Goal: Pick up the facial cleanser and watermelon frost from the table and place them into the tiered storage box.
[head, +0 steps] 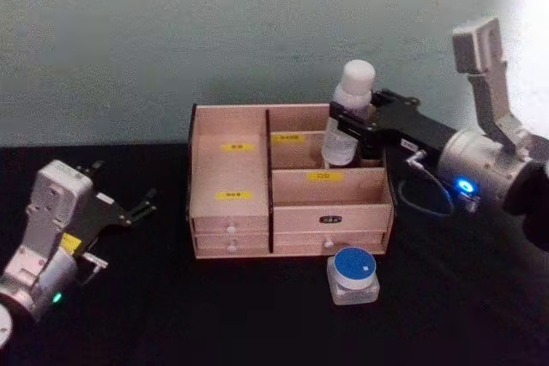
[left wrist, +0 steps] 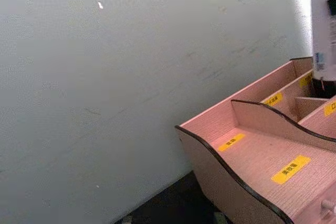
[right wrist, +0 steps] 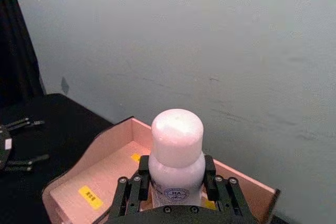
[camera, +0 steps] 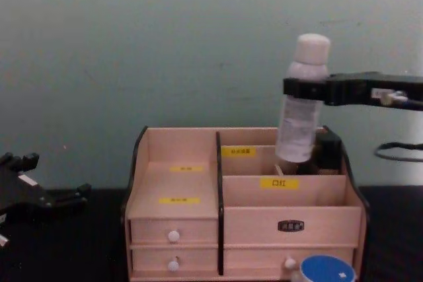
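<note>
Since clamped below the cap by right gripper (head: 346, 123), lets facial cleanser (head: 354, 83) hang base-first over rear right slot of tiered storage box (head: 296, 216). Leaves left gripper (head: 124, 183) idle at table left, wide open, with watermelon frost (head: 353, 273) out front.

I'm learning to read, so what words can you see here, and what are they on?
"口红": yellow label on the tiered storage box, right middle tier.
"HA": bottle in the right end effector.
Other yellow labels, dark drawer plate: too blurred to read.
</note>
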`<state>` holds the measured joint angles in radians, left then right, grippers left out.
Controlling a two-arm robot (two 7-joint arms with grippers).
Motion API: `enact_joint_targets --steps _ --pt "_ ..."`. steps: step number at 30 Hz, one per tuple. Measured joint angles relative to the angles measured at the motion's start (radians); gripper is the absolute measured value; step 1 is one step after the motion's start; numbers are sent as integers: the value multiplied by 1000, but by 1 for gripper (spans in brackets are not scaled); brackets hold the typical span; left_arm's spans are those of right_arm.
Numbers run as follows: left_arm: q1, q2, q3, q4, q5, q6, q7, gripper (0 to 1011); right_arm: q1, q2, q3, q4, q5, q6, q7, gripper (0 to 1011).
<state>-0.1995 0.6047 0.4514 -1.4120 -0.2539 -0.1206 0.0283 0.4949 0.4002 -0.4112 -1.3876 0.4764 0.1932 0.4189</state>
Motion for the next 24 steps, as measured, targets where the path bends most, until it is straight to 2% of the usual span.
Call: enact_joint_targets --steps 4,8,24 --pt "0 0 0 0 0 0 0 1002 46 -35 -21 67 -10 0 9 592" --pt "0 0 0 0 0 0 0 1001 70 -55 -34 105 -16 0 16 592" --pt "0 0 0 0 0 0 0 1001 109 -93 -52 181 -32 -7 32 591"
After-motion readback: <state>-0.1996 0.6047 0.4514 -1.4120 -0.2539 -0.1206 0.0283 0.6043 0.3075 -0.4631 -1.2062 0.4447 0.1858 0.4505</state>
